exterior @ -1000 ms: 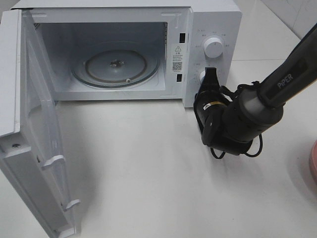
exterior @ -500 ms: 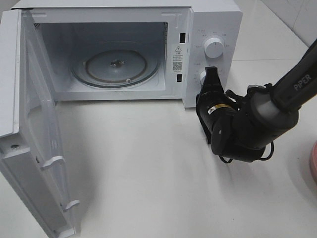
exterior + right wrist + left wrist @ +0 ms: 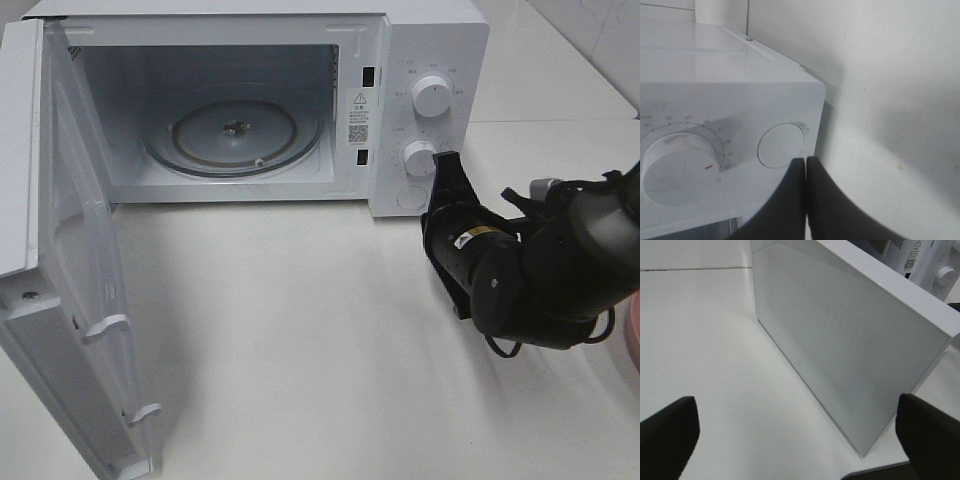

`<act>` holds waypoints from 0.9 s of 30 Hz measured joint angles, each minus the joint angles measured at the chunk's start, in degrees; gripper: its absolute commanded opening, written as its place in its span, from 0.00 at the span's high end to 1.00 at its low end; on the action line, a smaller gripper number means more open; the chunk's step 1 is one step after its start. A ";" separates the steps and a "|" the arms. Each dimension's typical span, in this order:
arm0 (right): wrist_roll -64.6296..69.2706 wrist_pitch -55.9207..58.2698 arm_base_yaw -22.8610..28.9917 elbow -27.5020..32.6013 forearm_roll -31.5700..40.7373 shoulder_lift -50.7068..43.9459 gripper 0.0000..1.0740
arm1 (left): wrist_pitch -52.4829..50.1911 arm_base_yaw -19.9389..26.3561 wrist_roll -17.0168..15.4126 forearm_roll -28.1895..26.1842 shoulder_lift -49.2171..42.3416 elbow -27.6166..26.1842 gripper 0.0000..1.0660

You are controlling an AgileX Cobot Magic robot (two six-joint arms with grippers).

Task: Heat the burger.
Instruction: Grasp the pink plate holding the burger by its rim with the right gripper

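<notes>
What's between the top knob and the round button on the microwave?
The lower white knob sits between the top knob and the round button. The high camera view shows it.

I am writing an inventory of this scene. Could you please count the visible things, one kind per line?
Microwave oven: 1
Glass turntable: 1
Knobs (upper knob, lower knob): 2
Round button: 1
Pink plate, edge only: 1
Grippers (left gripper, right gripper): 2
Total: 8
</notes>
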 measured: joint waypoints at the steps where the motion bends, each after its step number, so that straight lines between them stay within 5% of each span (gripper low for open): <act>1: -2.41 0.57 0.00 1.72 0.00 -1.83 1.00 | 0.00 0.00 0.00 0.00 0.00 0.00 0.06; 18: -33.75 18.45 -0.34 9.22 -0.63 -18.56 1.00 | 0.00 0.00 0.00 0.00 0.00 0.00 0.06; 27: -52.43 33.92 -7.05 9.28 -0.97 -24.92 1.00 | 0.00 0.00 0.00 0.00 0.00 0.00 0.06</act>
